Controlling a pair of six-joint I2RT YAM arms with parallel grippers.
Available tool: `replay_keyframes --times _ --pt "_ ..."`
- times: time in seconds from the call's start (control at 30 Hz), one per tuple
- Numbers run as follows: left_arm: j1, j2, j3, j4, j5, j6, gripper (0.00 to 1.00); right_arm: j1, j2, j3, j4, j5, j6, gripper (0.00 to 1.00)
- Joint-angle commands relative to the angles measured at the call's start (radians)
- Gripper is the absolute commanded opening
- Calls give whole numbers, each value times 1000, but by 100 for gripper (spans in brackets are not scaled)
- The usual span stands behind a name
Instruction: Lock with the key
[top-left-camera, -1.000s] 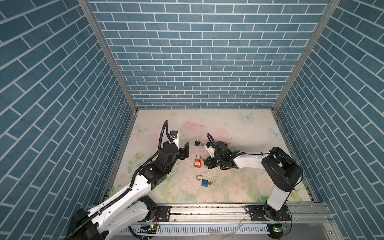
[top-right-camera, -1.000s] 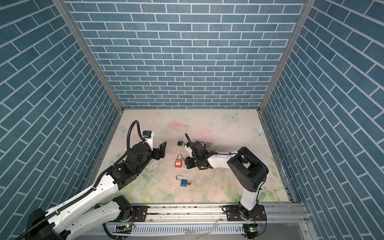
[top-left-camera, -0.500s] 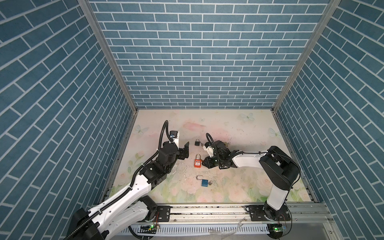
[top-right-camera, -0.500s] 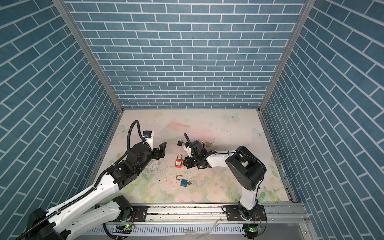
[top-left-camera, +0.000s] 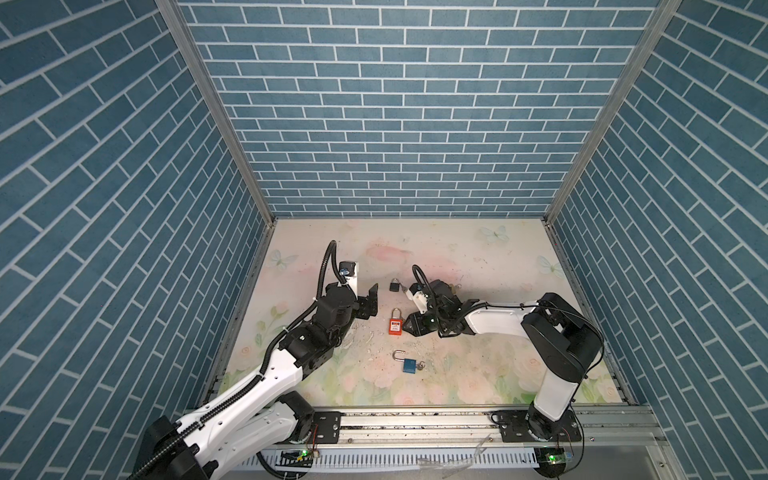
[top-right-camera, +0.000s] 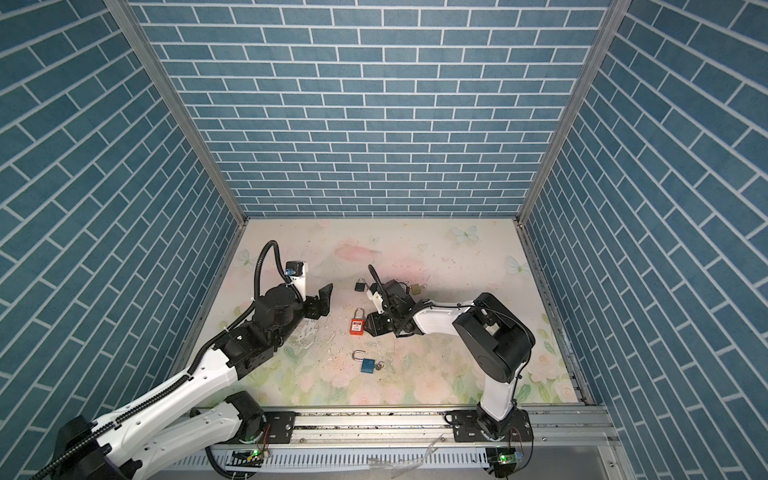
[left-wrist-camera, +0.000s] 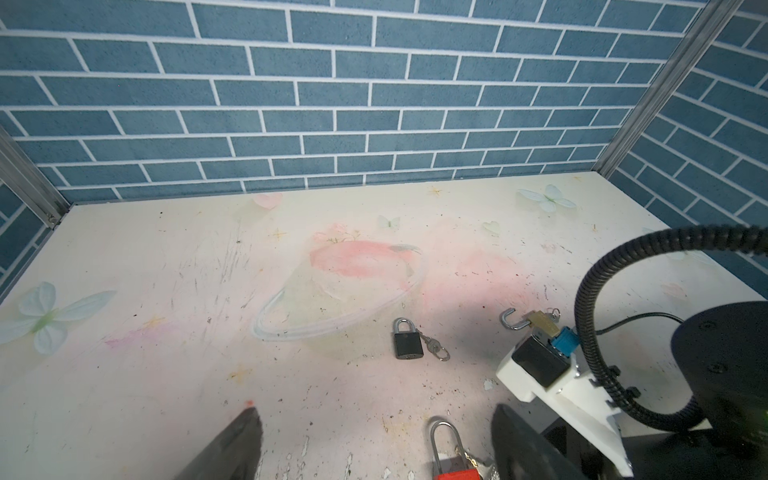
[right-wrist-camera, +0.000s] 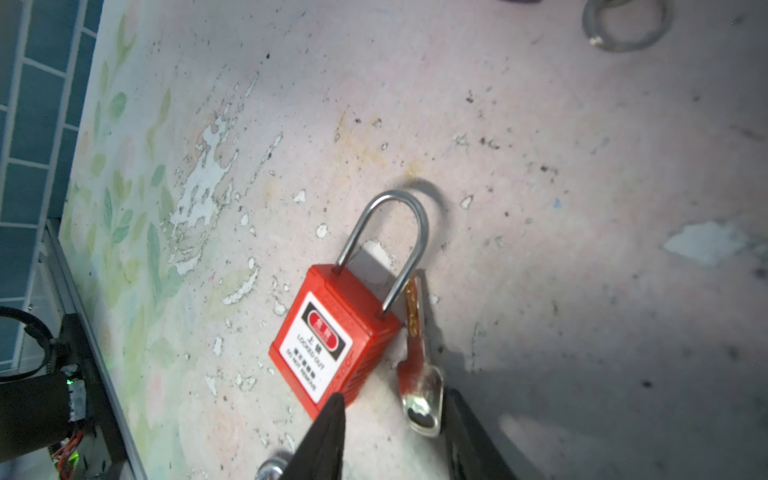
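A red padlock (top-left-camera: 395, 326) (top-right-camera: 357, 326) (right-wrist-camera: 332, 345) lies flat mid-mat, both legs of its shackle in the body. The key (right-wrist-camera: 419, 374), with a red sleeve and a silver bow, lies on the mat along the lock's side, outside the lock. My right gripper (right-wrist-camera: 392, 411) (top-left-camera: 409, 326) is open and low at the lock's bottom end. The key's bow sits between its fingers, close to one finger (right-wrist-camera: 457, 419). My left gripper (left-wrist-camera: 376, 413) (top-left-camera: 371, 300) hangs wide open and empty just left of the lock; the shackle (left-wrist-camera: 444, 436) shows between its fingers.
A black padlock (top-left-camera: 395, 286) (left-wrist-camera: 408, 343) with keys on a ring lies just behind the red one. A brass padlock (left-wrist-camera: 540, 322) (top-right-camera: 415, 289) with an open shackle sits behind my right wrist. A blue padlock (top-left-camera: 408, 365) with an open shackle lies nearer the front rail.
My right gripper has gone from shut to open and slid slightly left, and the key lies loose between its fingers. The left arm has not moved.
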Motion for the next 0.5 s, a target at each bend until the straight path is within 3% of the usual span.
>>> replay_keyframes --times 0.0,0.47 --pt "9 -13 15 -9 -10 -7 87 -3 -46 28 -59 45 -11 48" --pt "11 -52 2 -4 -20 -25 87 -2 -14 45 -61 47 15 49"
